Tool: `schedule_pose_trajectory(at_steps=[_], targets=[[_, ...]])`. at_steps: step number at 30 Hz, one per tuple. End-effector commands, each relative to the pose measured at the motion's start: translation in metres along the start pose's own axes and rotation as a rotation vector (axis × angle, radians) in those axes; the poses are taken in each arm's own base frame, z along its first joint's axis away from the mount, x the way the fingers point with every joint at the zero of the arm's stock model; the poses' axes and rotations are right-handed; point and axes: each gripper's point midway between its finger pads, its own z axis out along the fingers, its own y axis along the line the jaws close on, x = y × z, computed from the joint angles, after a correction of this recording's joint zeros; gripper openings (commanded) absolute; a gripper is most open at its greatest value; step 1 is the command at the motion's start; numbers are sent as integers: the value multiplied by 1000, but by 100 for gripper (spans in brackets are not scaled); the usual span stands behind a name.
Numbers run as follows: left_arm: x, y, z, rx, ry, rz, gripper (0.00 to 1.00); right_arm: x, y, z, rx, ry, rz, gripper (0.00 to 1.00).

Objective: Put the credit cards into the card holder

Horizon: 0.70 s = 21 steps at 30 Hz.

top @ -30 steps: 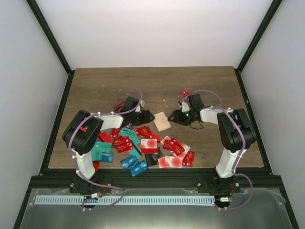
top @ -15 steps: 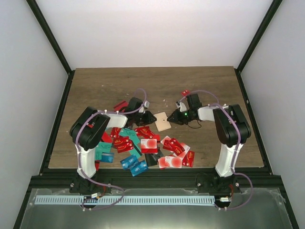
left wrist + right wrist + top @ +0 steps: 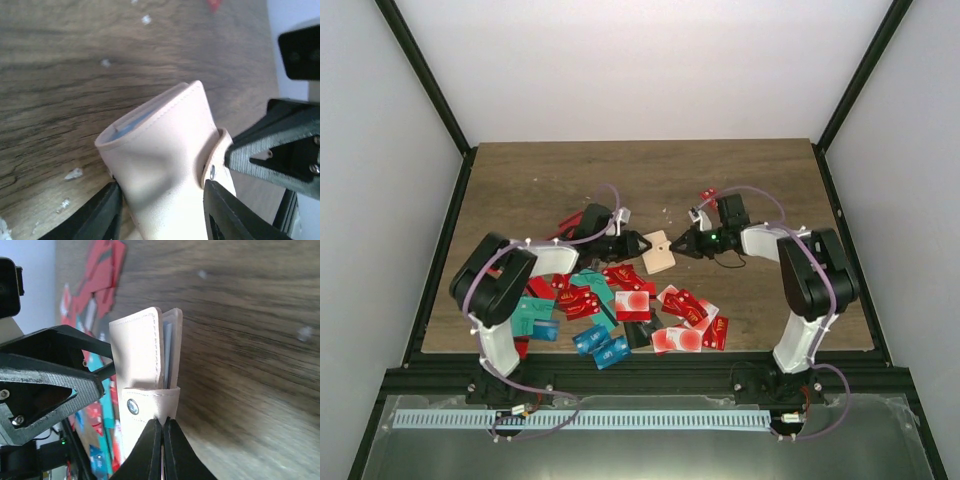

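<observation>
The beige card holder [image 3: 659, 253] lies mid-table between my two grippers. My left gripper [image 3: 640, 243] grips its body: in the left wrist view the card holder [image 3: 165, 150] sits dented between both black fingers [image 3: 102, 215], light blue lining showing at its mouth. My right gripper [image 3: 681, 243] is shut, its tips pinching the snap tab [image 3: 150, 402] of the card holder [image 3: 137, 350], seen edge-on with my right gripper [image 3: 162, 424] below it. The credit cards [image 3: 610, 300], mostly red with some teal and blue, lie scattered in front of the holder.
One red card [image 3: 708, 195] lies apart behind the right arm. More red cards [image 3: 570, 220] lie behind the left arm. The black frame rail [image 3: 640, 375] runs along the near table edge. White crumbs [image 3: 74, 174] dot the wood.
Both grippers have moved inward onto the card holder. The right jaws went from open to fully shut on the tab. The left fingers narrowed onto the holder's sides.
</observation>
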Motion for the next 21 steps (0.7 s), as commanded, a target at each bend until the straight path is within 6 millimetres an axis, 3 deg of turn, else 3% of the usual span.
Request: schedule_pose_trajectory(at_steps=[1,9,15,21], targets=[[-19,-40,-30,80,-94,113,51,-7,47,-15,-139,-27,-81,1],[-37,-42,-97,18,-261,172,80,-9,93,-40,-278,-57,-137,1],[-36,-57,-143,129,-342,173,83,-12,135,-65,-389,-85,-207,1],[-23,-95,-169,396,-330,171,83,-11,168,-89,-469,-116,-279,1]])
